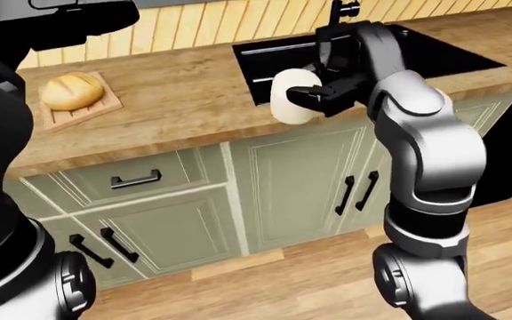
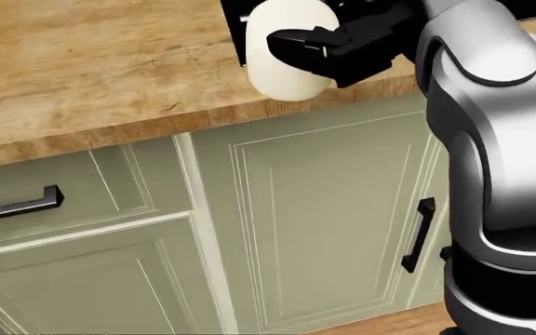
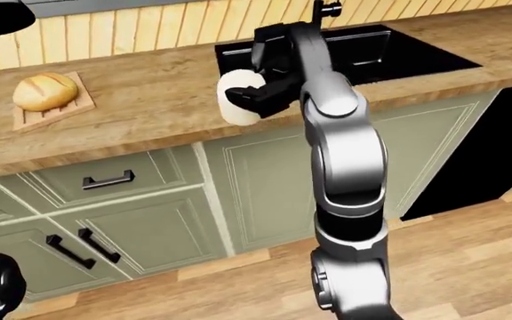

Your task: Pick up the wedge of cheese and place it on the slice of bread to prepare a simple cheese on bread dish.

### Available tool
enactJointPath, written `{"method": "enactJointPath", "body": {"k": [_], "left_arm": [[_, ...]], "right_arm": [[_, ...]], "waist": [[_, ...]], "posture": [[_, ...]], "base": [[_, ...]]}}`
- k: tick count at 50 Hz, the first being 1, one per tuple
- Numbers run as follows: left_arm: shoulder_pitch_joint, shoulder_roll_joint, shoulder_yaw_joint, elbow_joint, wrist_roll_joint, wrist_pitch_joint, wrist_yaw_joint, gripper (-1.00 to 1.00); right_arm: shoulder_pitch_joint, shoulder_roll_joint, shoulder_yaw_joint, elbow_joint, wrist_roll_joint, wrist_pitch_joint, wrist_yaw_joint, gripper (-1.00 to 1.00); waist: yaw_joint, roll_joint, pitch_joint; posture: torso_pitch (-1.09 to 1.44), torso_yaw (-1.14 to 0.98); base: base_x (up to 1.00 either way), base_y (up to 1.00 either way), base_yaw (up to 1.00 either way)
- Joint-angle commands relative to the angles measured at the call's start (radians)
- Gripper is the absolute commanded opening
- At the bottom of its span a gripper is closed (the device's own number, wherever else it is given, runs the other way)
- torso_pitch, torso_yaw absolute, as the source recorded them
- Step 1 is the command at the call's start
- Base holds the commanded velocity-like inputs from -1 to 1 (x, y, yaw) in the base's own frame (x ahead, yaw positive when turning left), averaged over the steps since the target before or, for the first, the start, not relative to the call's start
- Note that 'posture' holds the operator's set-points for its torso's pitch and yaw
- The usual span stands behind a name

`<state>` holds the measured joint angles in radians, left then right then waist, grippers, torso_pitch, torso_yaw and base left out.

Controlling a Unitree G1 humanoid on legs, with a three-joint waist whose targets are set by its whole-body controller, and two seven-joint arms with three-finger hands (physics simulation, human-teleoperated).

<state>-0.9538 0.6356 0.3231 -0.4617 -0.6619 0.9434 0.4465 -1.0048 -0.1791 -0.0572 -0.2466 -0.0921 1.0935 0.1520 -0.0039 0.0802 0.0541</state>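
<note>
Closest to the camera are the cabinets [image 1: 300,180], pale green doors and drawers with black handles [image 1: 135,179], running under the whole counter, with a wooden floor [image 1: 310,273] below them. The robot's right arm [image 1: 430,167] comes up from the bottom right of the left-eye view, grey and black, elbow bent, reaching up over the counter edge.

At the end of that arm the right hand [image 1: 323,93] has its black fingers [image 2: 305,43] wrapped around the cheese [image 1: 294,97], which looks like a pale, rounded creamy lump more than a sharp wedge. So the hand is clamped on the cheese, holding it in the air right over the near edge of the wooden counter [image 1: 176,100], just right of the sink's near left corner. In the head view the cheese fills the top middle with the fingers crossing its face.

A bit farther in, the black sink [image 1: 398,53] sits sunk into the counter on the right, faucet [image 1: 345,10] poking up at its far edge.

Way over on the left, well apart from the cheese, the bread [image 1: 71,90] sits on a small wooden board [image 1: 83,110]. It looks like a round golden loaf.

The left arm [image 1: 7,167] is a big dark shape down the left side of the left-eye view. Its hand isn't visible in any view.

Farthest off is a light wood slatted wall [image 1: 220,23].
</note>
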Motion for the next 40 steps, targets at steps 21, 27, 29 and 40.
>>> {"method": "enactJointPath", "body": {"k": [21,27,29,40], "left_arm": [[-0.019,-0.001,-0.005,-0.008,0.051,-0.028,-0.019,1.0],[-0.023,-0.002,0.005,-0.013,0.05,-0.018,-0.021,1.0],[-0.023,-0.002,0.004,-0.012,0.052,-0.019,-0.022,1.0],[-0.024,-0.005,0.003,-0.017,0.053,-0.014,-0.022,1.0]], "right_arm": [[-0.033,-0.01,-0.006,-0.026,0.01,-0.043,-0.008,-1.0],[-0.035,-0.013,-0.006,-0.026,0.011,-0.041,-0.009,-1.0],[-0.035,-0.013,-0.007,-0.027,0.011,-0.04,-0.01,-1.0],[-0.036,-0.01,-0.004,-0.027,0.016,-0.039,-0.011,-1.0]], "waist": [[0.008,-0.145,-0.061],[0.015,-0.097,-0.034],[0.014,-0.079,-0.026],[-0.002,-0.03,-0.03]], "posture": [[0.0,0.0],[0.0,0.0],[0.0,0.0],[0.0,0.0]], "base": [[0.0,0.08,0.28],[0.0,0.0,0.38],[0.0,0.0,0.38],[0.0,0.07,0.31]]}}
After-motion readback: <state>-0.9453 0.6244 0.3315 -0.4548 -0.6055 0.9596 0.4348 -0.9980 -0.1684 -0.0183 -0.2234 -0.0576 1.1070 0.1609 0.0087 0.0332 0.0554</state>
